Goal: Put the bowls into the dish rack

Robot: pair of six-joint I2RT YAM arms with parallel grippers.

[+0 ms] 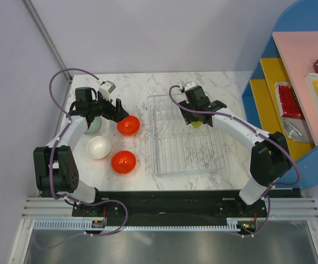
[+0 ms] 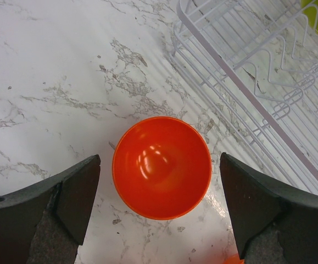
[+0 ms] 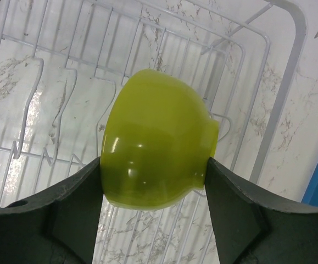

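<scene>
My right gripper (image 3: 154, 162) is shut on the lime-green bowl (image 3: 157, 157), holding it on its side over the far end of the clear dish rack (image 1: 183, 151); in the right wrist view its ribs (image 3: 49, 110) lie just below. My left gripper (image 2: 160, 159) stands open over a red-orange bowl (image 2: 162, 166) that sits upright on the table, one finger on either side and clear of the rim. In the top view that bowl (image 1: 128, 125) lies left of the rack. A white bowl (image 1: 99, 147) and a second orange bowl (image 1: 123, 161) sit nearer. A pale mint bowl (image 1: 95, 126) shows partly under the left arm.
A blue shelf unit (image 1: 257, 104) with packets stands just right of the rack. The rack's corner (image 2: 213, 66) lies close to the right of the red-orange bowl. A grey wall runs along the table's left side.
</scene>
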